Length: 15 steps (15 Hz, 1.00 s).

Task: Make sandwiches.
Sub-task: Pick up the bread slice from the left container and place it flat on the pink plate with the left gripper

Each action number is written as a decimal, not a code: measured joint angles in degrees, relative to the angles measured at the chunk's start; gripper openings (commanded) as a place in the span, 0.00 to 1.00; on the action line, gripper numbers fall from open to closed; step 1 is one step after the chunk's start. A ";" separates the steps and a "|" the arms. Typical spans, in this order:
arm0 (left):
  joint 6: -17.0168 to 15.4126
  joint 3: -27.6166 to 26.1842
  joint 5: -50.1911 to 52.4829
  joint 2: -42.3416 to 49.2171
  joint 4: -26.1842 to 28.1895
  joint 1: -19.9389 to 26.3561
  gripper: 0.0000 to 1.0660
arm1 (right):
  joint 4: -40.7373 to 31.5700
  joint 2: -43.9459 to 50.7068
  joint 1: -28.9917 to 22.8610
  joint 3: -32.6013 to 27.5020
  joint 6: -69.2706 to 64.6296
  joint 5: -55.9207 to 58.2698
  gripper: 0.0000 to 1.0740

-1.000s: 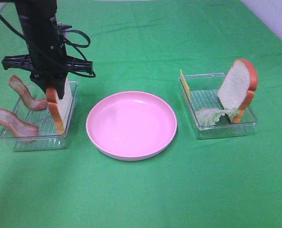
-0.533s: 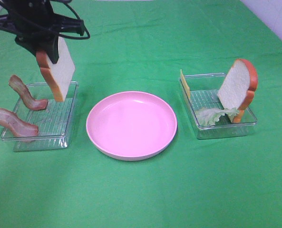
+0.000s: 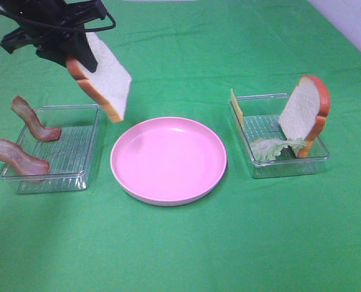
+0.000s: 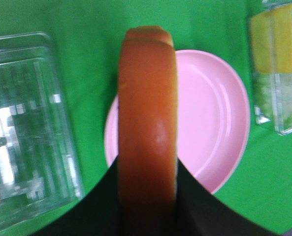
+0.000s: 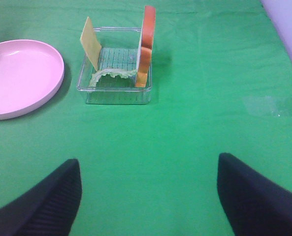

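Observation:
My left gripper (image 3: 78,59) is shut on a white bread slice (image 3: 104,78) with orange-brown crust and holds it tilted in the air between the left clear tray (image 3: 89,159) and the round pink plate (image 3: 168,159). In the left wrist view the slice's crust edge (image 4: 147,113) fills the middle, above the plate (image 4: 219,123). Two bacon strips (image 3: 33,120) (image 3: 13,156) lie in the left tray. The right tray (image 3: 256,164) holds a second bread slice (image 3: 304,112) standing upright, a lettuce leaf (image 3: 271,148) and a yellow cheese square (image 3: 236,107). My right gripper (image 5: 148,189) is open, well short of that tray (image 5: 114,94).
Green cloth covers the table. The pink plate sits between the two trays and has nothing on it. In the right wrist view the plate (image 5: 17,78) lies beside the right tray. The white wall shows at the far right corner (image 3: 357,18).
My left gripper has lifted the bread slice out of the left tray, then carried it right toward the pink plate, tilting it. Nothing else has moved.

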<state>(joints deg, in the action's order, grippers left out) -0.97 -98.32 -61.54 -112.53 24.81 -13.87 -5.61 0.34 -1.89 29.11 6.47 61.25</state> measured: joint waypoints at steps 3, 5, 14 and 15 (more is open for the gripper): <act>11.29 2.98 1.66 -2.12 14.84 0.17 0.00 | 0.00 0.00 0.00 0.00 0.00 0.00 0.67; 15.81 5.16 1.66 -4.07 22.92 0.06 0.00 | 0.00 0.00 0.00 0.00 0.00 0.00 0.67; 18.11 6.36 3.44 -13.24 25.95 -5.90 0.00 | 0.00 0.00 0.00 0.00 0.00 0.00 0.67; 17.30 6.36 3.67 -13.69 26.18 -5.90 0.00 | 0.00 0.00 0.00 0.00 0.00 0.00 0.67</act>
<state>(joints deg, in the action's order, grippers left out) 16.33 -91.96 -57.87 -126.22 50.99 -19.77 -5.61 0.34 -1.89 29.11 6.47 61.25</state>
